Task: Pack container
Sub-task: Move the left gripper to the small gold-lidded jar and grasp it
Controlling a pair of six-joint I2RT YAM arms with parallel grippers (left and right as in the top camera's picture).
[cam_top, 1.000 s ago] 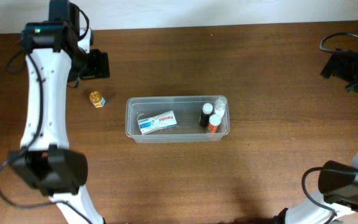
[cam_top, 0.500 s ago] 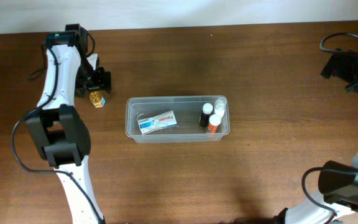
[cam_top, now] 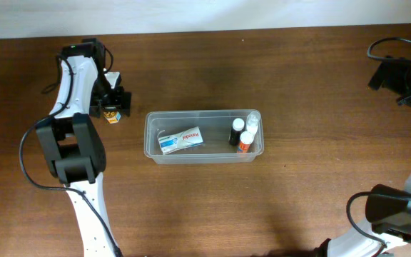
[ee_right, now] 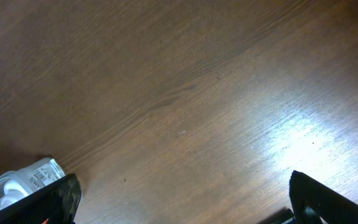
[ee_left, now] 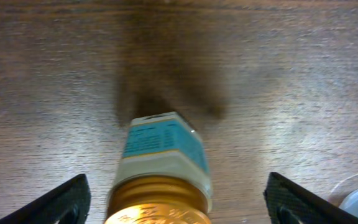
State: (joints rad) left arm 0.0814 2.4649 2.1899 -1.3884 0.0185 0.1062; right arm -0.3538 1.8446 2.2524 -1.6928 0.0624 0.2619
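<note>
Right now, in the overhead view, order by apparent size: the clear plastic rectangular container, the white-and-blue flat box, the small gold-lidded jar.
Largest to smallest:
clear plastic container
white-and-blue box
gold-lidded jar
None are close.

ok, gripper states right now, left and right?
Left gripper: open, fingers on either side of the gold-capped bottle, not closed on it.
Right gripper: open, nothing between its fingers.

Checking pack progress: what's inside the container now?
Container holds a white-and-blue box at its left and three small bottles at its right end. Anything under the box is hidden.
</note>
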